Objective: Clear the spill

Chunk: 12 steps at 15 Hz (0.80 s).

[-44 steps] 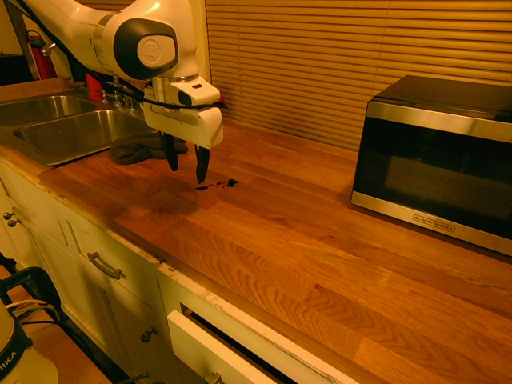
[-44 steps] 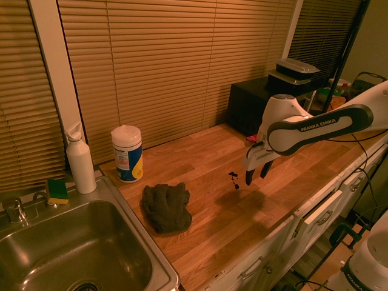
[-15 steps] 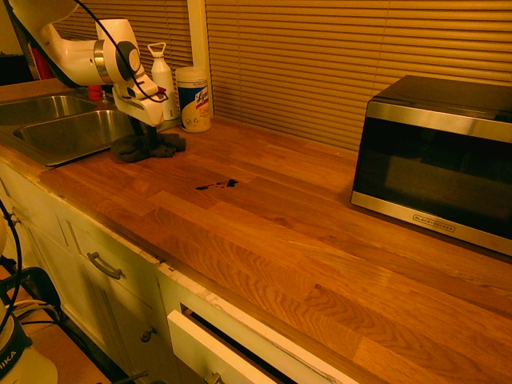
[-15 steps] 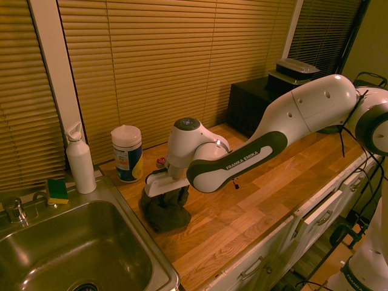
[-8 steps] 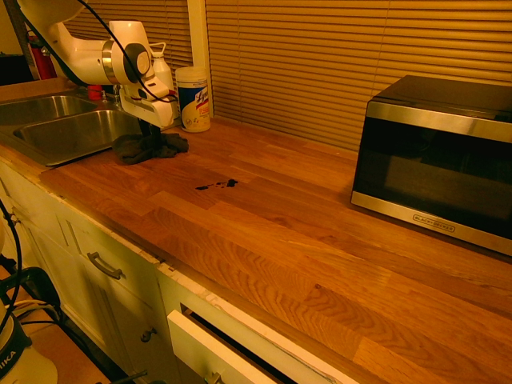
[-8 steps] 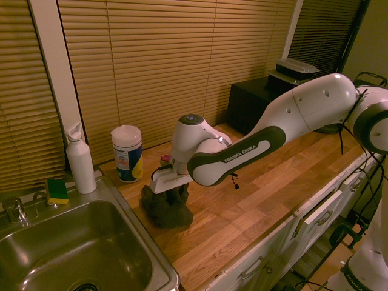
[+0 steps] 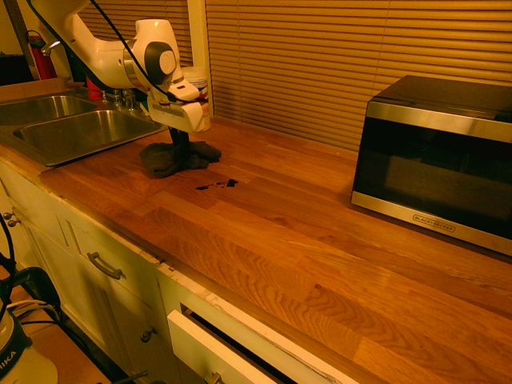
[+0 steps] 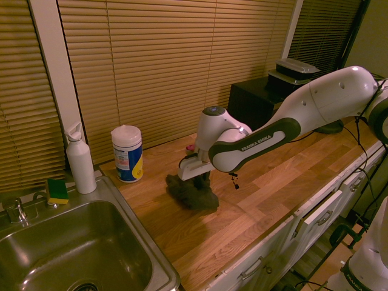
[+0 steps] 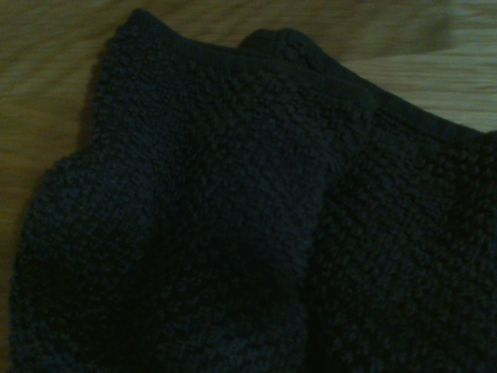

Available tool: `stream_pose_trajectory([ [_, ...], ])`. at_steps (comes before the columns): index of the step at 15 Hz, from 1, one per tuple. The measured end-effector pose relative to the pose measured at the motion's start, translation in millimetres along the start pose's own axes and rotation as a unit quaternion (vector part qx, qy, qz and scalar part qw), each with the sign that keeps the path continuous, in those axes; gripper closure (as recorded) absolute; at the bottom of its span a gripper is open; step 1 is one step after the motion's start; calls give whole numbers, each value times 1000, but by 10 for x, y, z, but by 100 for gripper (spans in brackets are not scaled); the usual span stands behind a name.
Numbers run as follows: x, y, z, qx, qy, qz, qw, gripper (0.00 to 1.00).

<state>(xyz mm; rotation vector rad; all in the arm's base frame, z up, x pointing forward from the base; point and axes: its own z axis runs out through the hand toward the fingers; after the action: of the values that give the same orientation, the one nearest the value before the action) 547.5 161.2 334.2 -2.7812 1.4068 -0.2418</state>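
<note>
The fingers (image 7: 181, 147) are shut on the floppy rag (image 7: 160, 160); its bunched middle seems best to grab. The spill (image 7: 230, 183) looks runny.

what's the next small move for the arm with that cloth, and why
Probably slide the cloth a little toward the microwave, so that it comes down over the spill. The fingers look closed on the cloth, which lies just on the sink side of the stain, and the black blotches are still uncovered on the wood.
</note>
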Motion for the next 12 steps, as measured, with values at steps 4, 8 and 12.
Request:
stream_pose_trajectory([
  [4, 418, 444, 45, 16, 6, 27, 999, 100],
  [8, 857, 982, 78, 17, 10, 65, 998, 100],
  [12, 1366, 1519, 120, 17, 19, 111, 993, 100],
])
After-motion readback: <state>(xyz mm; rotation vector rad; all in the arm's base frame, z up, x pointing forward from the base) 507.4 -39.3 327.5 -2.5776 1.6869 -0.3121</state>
